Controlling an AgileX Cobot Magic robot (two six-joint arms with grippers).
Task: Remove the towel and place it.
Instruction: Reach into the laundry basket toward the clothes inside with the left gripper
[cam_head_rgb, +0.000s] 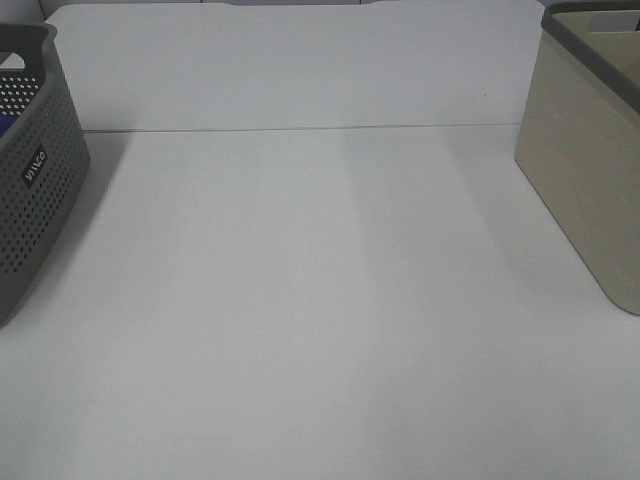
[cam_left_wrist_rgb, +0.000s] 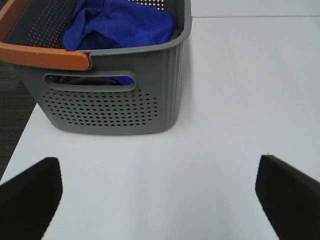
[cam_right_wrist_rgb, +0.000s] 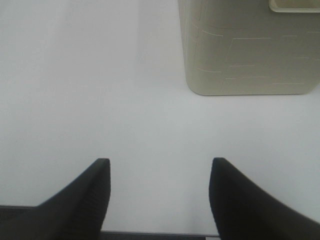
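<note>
Blue towel (cam_left_wrist_rgb: 120, 25) lies bunched inside the grey perforated basket (cam_left_wrist_rgb: 115, 105) at the left edge of the table (cam_head_rgb: 320, 300); nothing is lifted, so I judge the task barely begun; my left end effector (cam_left_wrist_rgb: 160, 200) faces that basket, spread wide and empty; my right end effector (cam_right_wrist_rgb: 160, 195) is likewise released, near the beige basket (cam_right_wrist_rgb: 250, 50) on the right; grasping, lifting out and placing are all left to do.

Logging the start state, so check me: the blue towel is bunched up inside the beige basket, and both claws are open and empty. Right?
Not quite. The towel lies bunched in the grey basket, not the beige basket; the left wrist view shows it. The left claw and right claw are open and empty, as you said.
</note>
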